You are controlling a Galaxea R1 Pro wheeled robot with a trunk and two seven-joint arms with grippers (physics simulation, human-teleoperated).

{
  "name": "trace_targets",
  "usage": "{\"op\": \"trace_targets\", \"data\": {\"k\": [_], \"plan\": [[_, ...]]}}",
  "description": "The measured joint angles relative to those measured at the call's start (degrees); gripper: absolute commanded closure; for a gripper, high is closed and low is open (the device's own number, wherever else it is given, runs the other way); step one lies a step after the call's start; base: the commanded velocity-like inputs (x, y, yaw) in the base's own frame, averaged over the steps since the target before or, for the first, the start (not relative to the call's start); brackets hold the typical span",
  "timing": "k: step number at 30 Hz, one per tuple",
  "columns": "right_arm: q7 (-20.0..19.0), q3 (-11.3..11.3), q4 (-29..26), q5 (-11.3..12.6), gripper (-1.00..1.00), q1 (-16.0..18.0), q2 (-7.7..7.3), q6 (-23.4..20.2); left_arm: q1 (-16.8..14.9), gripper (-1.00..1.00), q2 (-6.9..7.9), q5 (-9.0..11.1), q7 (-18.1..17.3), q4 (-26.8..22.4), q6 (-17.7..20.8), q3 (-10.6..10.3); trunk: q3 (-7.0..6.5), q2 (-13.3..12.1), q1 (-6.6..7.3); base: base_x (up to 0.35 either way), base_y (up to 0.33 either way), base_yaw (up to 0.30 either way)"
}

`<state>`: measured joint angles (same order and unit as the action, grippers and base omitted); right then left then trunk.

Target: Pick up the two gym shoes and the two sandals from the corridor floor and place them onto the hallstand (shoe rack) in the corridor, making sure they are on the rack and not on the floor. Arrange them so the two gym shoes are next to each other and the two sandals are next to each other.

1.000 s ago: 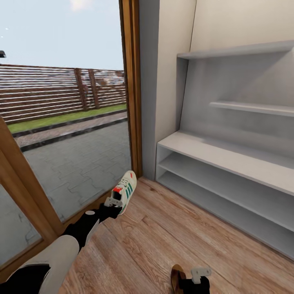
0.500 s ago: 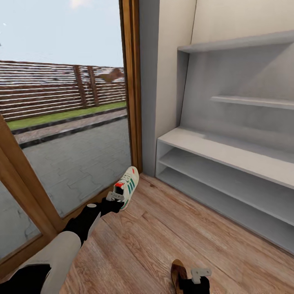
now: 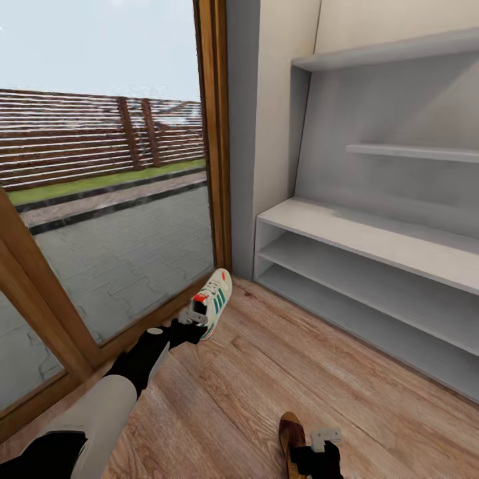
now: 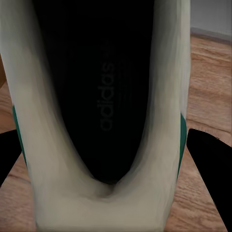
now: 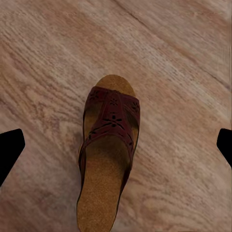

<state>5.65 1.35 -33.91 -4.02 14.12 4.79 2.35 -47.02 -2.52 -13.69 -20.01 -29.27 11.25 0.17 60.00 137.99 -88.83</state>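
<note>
Head view, left gripper (image 3: 191,322) clasping gym shoe (image 3: 213,303), hallstand (image 3: 372,239) beside

The head camera looks down and forward from up high. It sees the wood floor (image 3: 266,372), a big window (image 3: 113,199) on the left and a white shoe rack (image 3: 372,266) on the right. The left wrist camera is very close to a white shoe (image 4: 96,121) and looks right into its dark inside. The head camera sees this same shoe (image 3: 211,303) by the window. The right wrist camera looks straight down at a brown sandal (image 5: 108,150) on the floor (image 5: 183,72), not too close. The head camera sees that sandal (image 3: 291,432) at its bottom edge.
</note>
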Motion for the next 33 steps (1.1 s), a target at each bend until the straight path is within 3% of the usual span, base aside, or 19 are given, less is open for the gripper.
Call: {"op": "trace_targets", "data": {"k": [3, 5, 8, 13, 33], "plan": [[0.03, 0.0, -4.52, -0.03, -1.0, 0.01, 0.04, -3.39, 0.01, 1.0, -0.01, 0.0, 0.01, -0.06, 0.12, -0.2, 0.81, 1.2, -0.66, 0.0, 0.0, 0.0], [0.05, -0.03, -13.07, -0.09, -1.0, 0.05, 0.06, -10.41, -0.04, 1.0, -0.01, 0.04, 0.01, -0.08, 0.35, -0.29, 1.33, 2.0, -1.09, 0.0, 0.0, 0.0], [0.08, -0.07, -15.18, -0.04, -1.0, 0.02, 0.06, -11.63, -0.06, 1.0, -0.07, 0.08, 0.01, -0.11, 0.43, -0.24, 2.15, 3.21, -1.76, 0.0, 0.0, 0.0], [0.05, -0.09, -15.31, -0.05, -1.0, 0.02, 0.06, -11.88, -0.02, 1.0, -0.17, 0.08, 0.01, -0.11, 0.42, -0.14, 3.49, 5.21, -2.86, 0.0, 0.0, 0.0], [0.04, -0.08, -11.34, -0.04, -1.0, 0.03, 0.06, -11.1, 0.17, 1.0, -0.19, 0.12, 0.01, -0.07, 0.35, -0.12, 9.75, 5.49, -3.38, 0.0, 0.0, 0.0]]}}
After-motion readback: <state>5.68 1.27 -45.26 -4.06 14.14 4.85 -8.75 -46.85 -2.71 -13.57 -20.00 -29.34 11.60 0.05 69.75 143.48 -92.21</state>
